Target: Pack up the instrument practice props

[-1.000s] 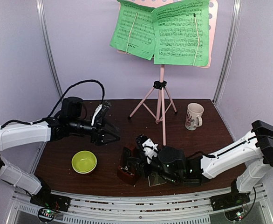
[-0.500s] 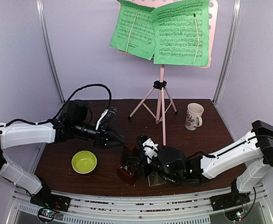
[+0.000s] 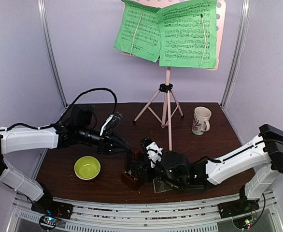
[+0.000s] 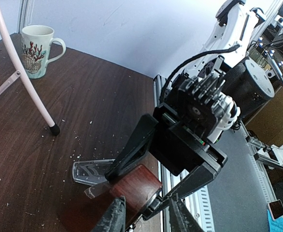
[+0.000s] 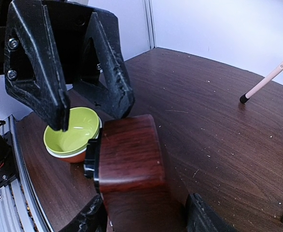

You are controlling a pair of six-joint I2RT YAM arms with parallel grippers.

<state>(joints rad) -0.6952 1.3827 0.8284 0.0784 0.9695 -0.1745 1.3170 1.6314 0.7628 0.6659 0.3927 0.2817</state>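
Metronome (image 5: 129, 154) at near-centre of the table (image 5: 204, 96), clamped in our right gripper (image 5: 146, 215); left gripper (image 5: 92, 115) just beyond its top, jaws apart. We'd hold the right steady and square the left jaws on its sides before pinching.

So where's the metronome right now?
In the top view the dark red metronome sits front-centre on the table, just right of the yellow-green bowl, gripped by the right gripper.

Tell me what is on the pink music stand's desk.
Green sheet-music pages lie open across the desk, each side pinned by a thin pale holder. They cover most of the desk; only its pink top and right edge, with some holes, show.
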